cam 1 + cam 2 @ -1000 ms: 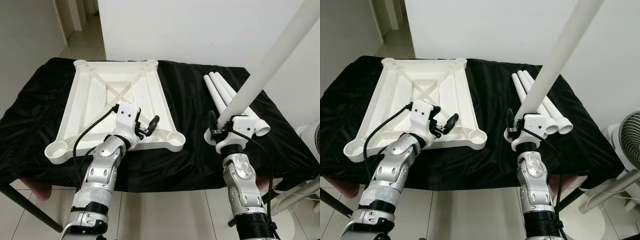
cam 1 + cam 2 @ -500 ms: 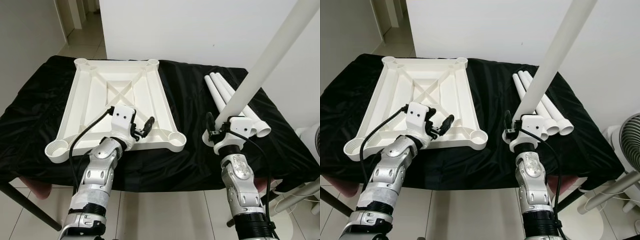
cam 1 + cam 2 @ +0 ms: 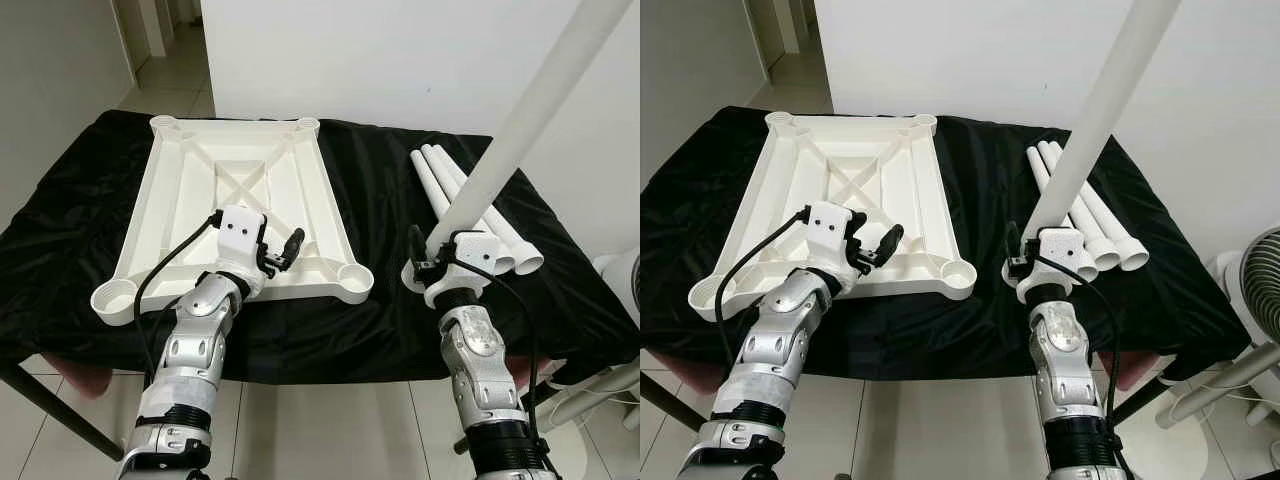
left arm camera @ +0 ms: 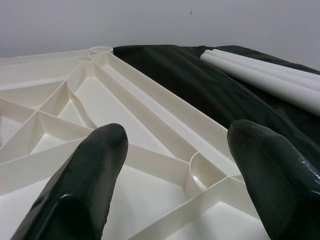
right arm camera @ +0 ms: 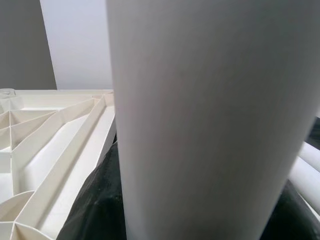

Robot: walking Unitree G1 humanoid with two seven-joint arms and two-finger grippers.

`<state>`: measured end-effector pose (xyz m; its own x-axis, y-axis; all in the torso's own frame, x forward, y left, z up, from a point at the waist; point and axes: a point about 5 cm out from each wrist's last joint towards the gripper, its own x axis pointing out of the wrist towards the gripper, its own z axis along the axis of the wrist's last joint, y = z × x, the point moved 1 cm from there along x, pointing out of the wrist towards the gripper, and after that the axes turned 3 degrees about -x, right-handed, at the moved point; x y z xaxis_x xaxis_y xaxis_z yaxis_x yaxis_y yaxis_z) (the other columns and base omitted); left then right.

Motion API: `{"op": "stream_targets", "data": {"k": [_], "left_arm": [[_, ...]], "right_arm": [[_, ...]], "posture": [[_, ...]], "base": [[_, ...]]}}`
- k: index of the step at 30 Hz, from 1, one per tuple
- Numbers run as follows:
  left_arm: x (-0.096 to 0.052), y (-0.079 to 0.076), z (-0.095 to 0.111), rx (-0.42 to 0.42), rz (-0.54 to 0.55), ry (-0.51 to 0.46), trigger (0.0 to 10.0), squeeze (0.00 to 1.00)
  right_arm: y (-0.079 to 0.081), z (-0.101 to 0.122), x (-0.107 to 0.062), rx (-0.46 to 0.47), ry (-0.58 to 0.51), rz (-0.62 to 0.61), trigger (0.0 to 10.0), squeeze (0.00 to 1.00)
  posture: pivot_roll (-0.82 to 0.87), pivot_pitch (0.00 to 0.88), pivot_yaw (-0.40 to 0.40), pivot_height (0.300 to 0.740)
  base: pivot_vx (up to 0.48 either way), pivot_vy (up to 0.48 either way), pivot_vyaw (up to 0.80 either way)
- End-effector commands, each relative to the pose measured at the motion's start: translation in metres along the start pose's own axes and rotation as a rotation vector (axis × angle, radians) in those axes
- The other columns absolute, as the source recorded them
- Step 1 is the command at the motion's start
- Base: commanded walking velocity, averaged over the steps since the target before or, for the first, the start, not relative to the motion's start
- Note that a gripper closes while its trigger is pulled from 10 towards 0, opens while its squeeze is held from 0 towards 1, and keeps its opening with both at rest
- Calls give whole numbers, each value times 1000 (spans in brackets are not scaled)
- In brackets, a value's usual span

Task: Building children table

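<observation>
The white tabletop (image 3: pixel 190 200) lies upside down on the black cloth, ribs and corner sockets facing up. My left gripper (image 3: pixel 283 251) hovers open just above its near edge, left of the near right socket (image 3: pixel 352 278); the wrist view shows both black fingers (image 4: pixel 80 190) spread over the ribs, holding nothing. To the right of the tabletop, my right gripper (image 3: pixel 437 256) is shut on the lower end of a long white table leg (image 3: pixel 530 110), which slants up and to the right. That leg (image 5: pixel 210 120) stands close before the right wrist camera.
Three more white legs (image 3: pixel 450 185) lie side by side on the black cloth (image 3: pixel 380 200) at the right. A white wall stands behind the table. A fan (image 3: pixel 1265 280) is on the floor at the far right. Tiled floor lies below the table's near edge.
My left gripper has drifted a little to the left over the tabletop's near edge. The leg in my right gripper now leans slightly more upright.
</observation>
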<state>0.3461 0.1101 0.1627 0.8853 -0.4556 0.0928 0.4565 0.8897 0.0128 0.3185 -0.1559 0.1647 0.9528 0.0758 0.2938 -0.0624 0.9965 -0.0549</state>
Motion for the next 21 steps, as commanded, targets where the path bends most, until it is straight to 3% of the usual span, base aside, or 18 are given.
{"op": "stream_targets", "data": {"k": [1, 14, 21], "left_arm": [[-1, 12, 0, 6, 177, -7, 10000, 0], [9, 5, 3, 7, 129, -4, 10000, 0], [6, 11, 2, 4, 145, 4, 10000, 0]], "right_arm": [[2, 0, 2, -2, -2, 2, 10000, 0], [2, 9, 3, -13, -26, -9, 10000, 0], [7, 8, 4, -8, -25, -16, 10000, 0]], "posture": [[4, 0, -13, 740], [5, 0, -7, 740], [-33, 0, 34, 740]], "base": [[0, 0, 0], [0, 0, 0], [0, 0, 0]]}}
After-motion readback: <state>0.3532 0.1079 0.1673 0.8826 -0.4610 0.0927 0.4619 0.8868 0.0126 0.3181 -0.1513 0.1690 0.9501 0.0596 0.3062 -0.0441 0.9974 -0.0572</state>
